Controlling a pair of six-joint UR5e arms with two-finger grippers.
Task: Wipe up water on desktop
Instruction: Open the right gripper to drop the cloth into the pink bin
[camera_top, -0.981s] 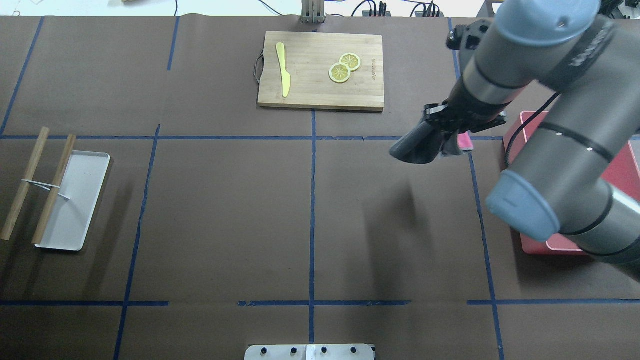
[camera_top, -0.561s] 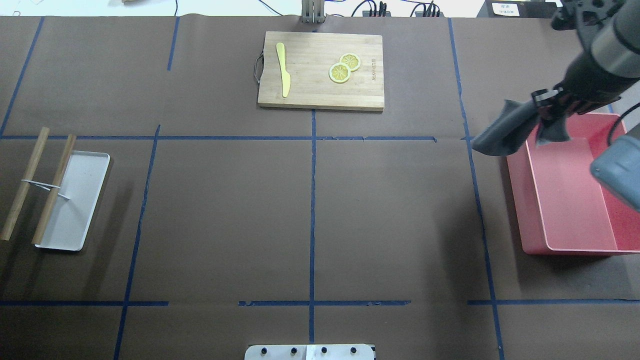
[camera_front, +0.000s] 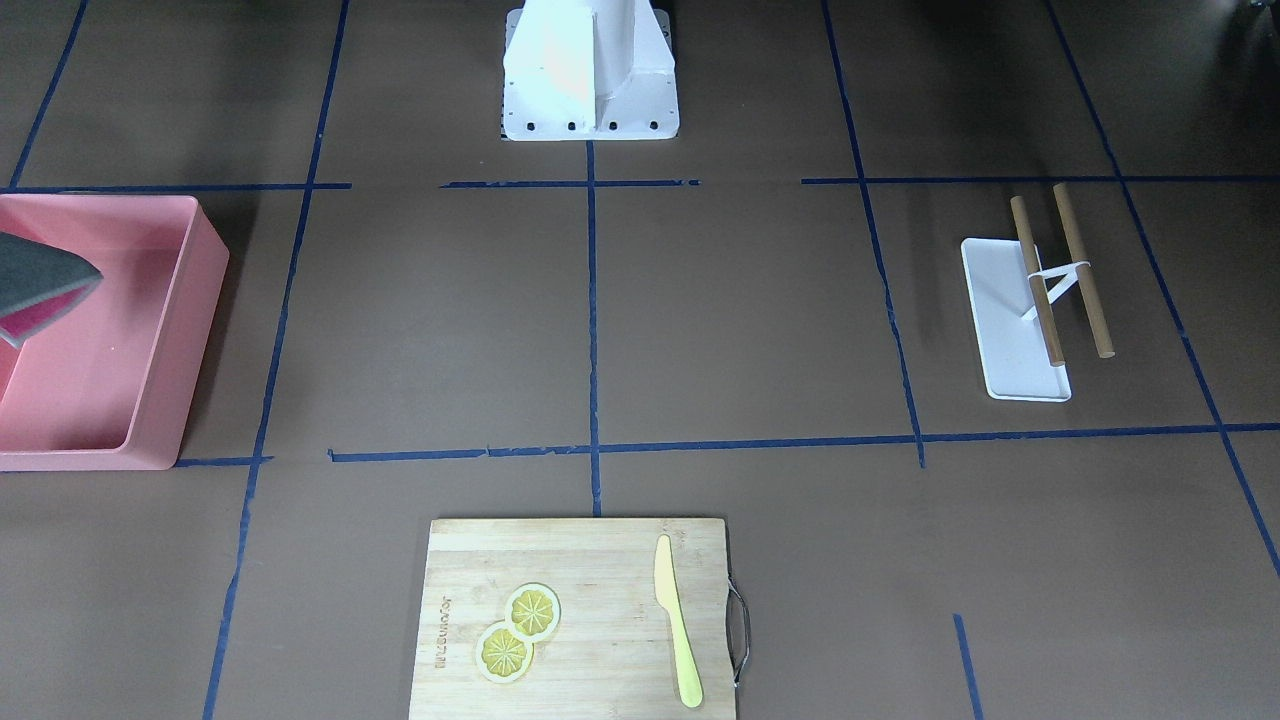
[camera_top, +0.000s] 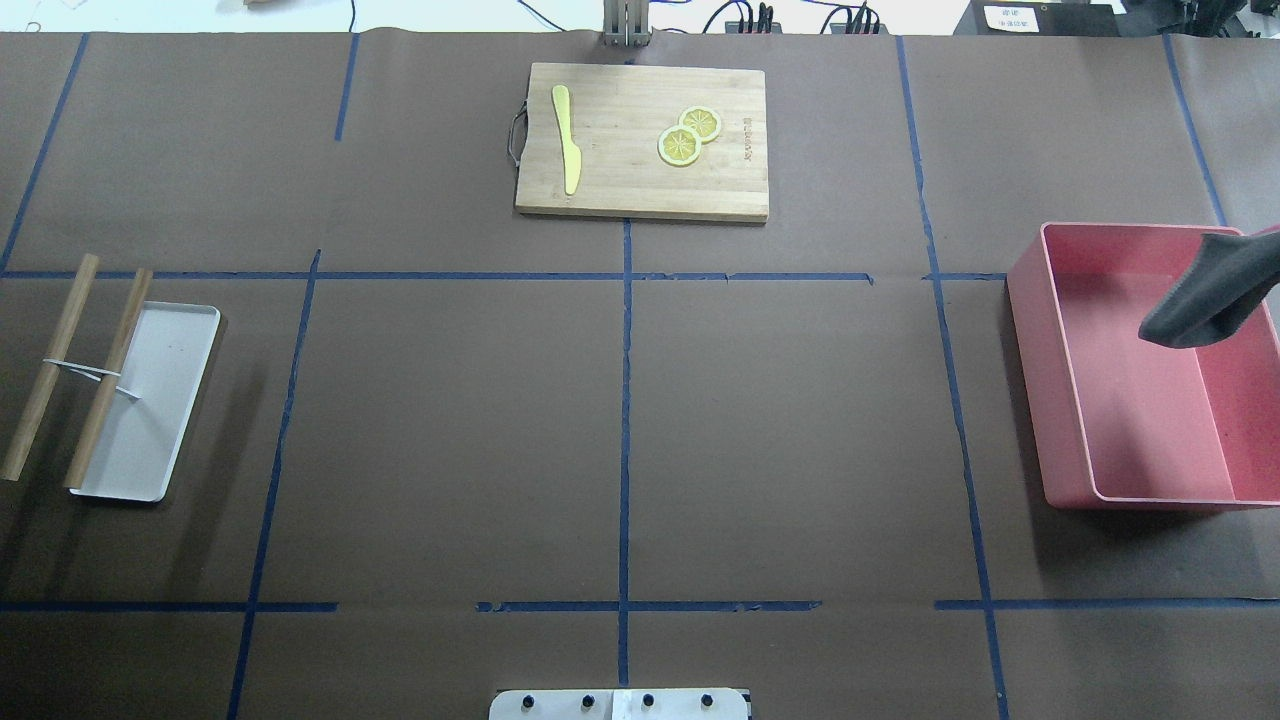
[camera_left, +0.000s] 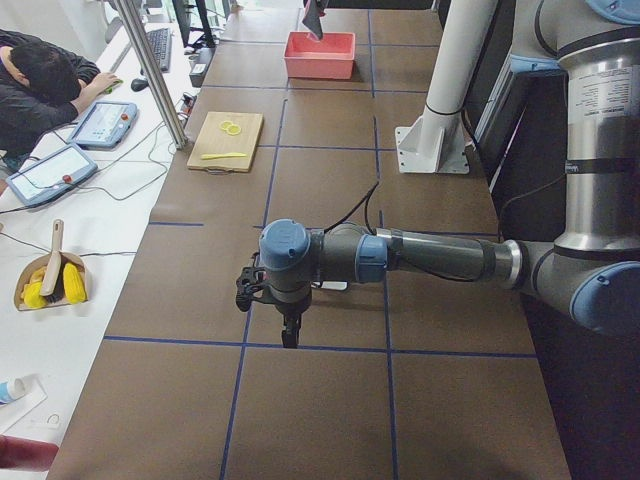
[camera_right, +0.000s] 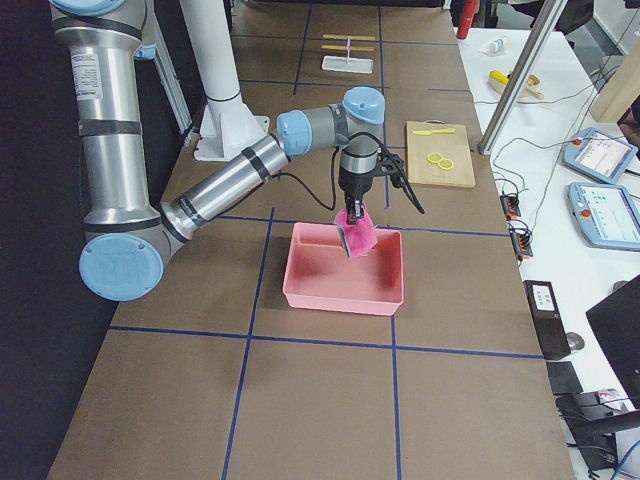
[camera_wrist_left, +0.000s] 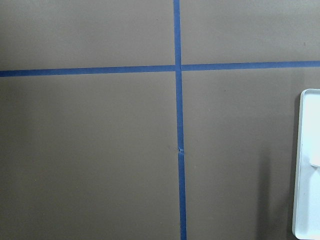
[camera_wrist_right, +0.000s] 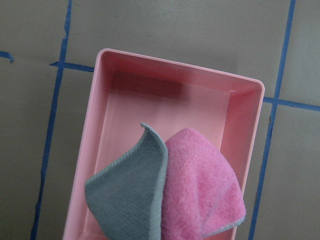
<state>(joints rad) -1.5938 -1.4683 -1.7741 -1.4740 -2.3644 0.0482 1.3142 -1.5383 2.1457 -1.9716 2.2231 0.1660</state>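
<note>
My left fingers (camera_left: 289, 335) hover over the brown tabletop (camera_top: 450, 420) beside the white tray (camera_top: 150, 400); whether they are released or clenched, I cannot tell. At right, the cloth (camera_top: 1200, 300) hangs above the pink bin (camera_top: 1040, 400) under my right fingers (camera_right: 355, 210), which are clamped shut on the cloth. If I let it go off-centre, it could catch the rim and drip onto the tabletop.

A grey-and-pink cloth (camera_front: 40, 282) hangs over a pink bin (camera_front: 207, 300) on the blue-taped brown tabletop (camera_front: 750, 320); lemon slices (camera_front: 531, 609) rest on a cutting board (camera_front: 600, 560).
</note>
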